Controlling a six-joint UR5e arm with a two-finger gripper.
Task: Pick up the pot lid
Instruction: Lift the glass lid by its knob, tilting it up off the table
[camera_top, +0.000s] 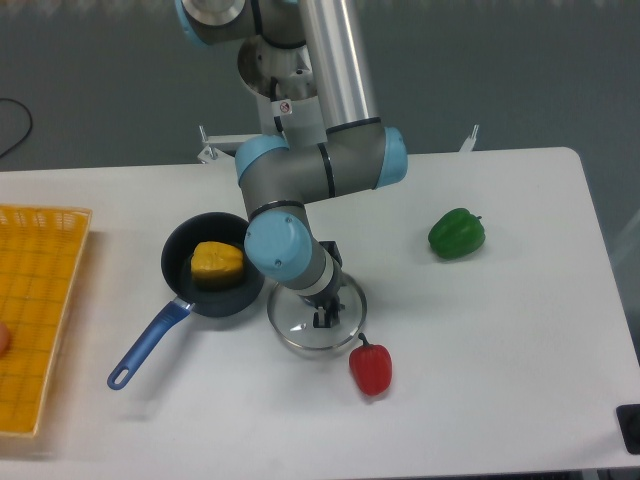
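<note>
The gripper (326, 316) points down over the right half of the clear round pot lid (304, 331), its dark fingertips low at the lid's middle. The gripper and arm cover most of the lid's blue knob, so whether the fingers are shut on it cannot be told. The lid's rim shows around the front and right of the fingers. It lies near the centre of the table, just right of the black pan.
The black pan (178, 262) holds a yellow object (216, 263); its blue handle (148, 346) points front left. A red pepper-like object (371, 371) is beside the lid's front right edge. A green pepper (456, 234) lies at right, a yellow crate (40, 320) at far left.
</note>
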